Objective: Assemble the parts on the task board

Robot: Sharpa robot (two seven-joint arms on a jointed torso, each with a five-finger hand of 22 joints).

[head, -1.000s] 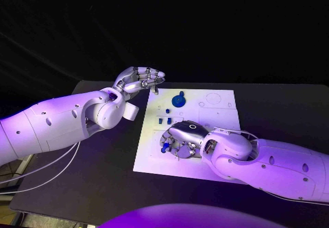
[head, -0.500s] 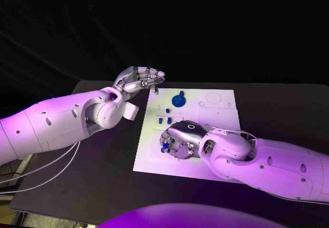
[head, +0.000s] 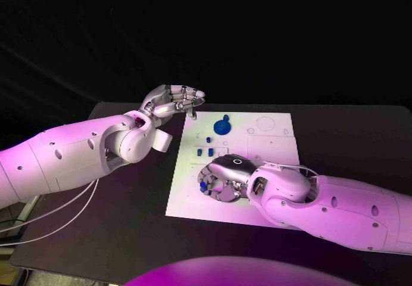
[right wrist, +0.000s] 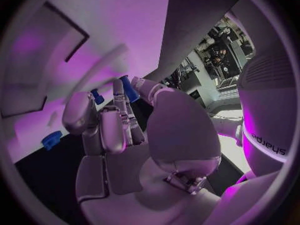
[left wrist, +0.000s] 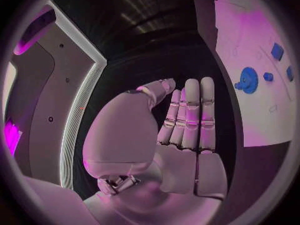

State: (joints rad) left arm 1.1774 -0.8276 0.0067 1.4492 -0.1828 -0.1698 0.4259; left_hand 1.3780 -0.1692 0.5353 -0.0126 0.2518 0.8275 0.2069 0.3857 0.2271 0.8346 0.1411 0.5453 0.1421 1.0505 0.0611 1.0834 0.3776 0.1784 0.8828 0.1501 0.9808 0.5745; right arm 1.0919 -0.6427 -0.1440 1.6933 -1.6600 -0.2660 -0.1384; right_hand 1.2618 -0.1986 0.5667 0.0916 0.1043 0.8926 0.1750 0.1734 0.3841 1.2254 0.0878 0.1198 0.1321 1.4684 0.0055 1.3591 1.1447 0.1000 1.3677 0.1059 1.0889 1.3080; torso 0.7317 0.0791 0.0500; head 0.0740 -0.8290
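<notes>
The white task board lies in the middle of the black table. My right hand hovers low over the board's near left part and pinches a small blue part between thumb and a finger; the right wrist view shows this part at the fingertips. A round blue gear sits near the board's far edge, with three small blue pieces nearer the middle. My left hand is raised beside the board's far left corner. Its fingers lie straight and side by side, holding nothing.
In the left wrist view the gear and small blue pieces lie on the board. The right wrist view shows two more blue pieces on the board. Black table surrounds the board.
My right hand, still pinching the blue part, has shifted slightly towards the board's near edge. The left hand has stayed where it was.
</notes>
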